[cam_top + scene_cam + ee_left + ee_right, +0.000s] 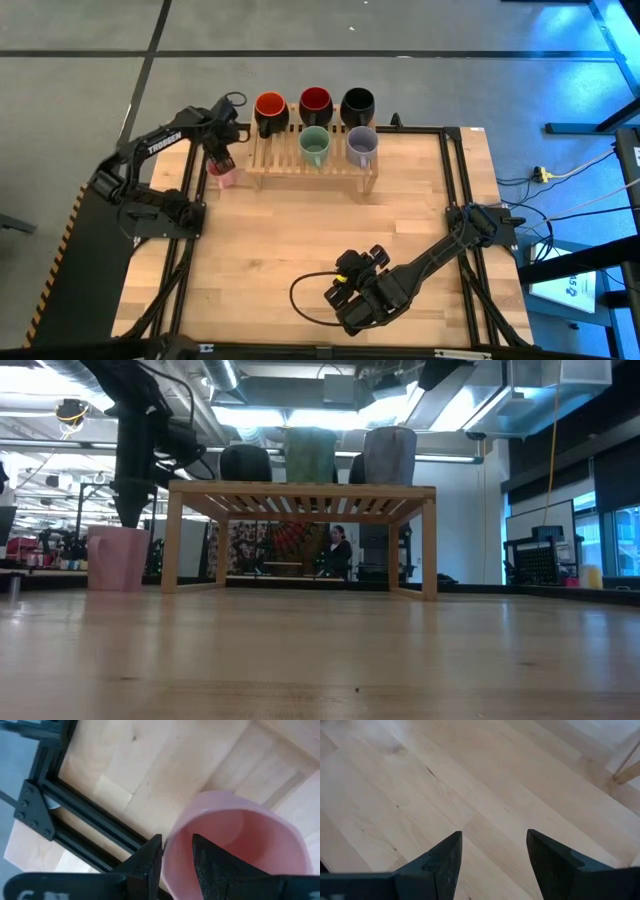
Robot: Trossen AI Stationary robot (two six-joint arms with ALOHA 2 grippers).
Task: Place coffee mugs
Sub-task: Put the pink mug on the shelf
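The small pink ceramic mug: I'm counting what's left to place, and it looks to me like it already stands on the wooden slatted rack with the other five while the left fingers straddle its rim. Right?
Not quite. The small pink ceramic mug stands on the table beside the wooden slatted rack, not on it, as the high view shows. The left gripper fingers do straddle its rim.

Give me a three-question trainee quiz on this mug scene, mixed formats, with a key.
1. True or false: the pink mug already stands on the wooden rack.
2. Which gripper is at the pink mug? A) left gripper B) right gripper
3. Fill in: beside the green mug on the rack's front row stands the ____ mug.

Key: 1 false, it sits on the table beside the rack; 2 A, one finger inside its rim, one outside; 3 lavender.
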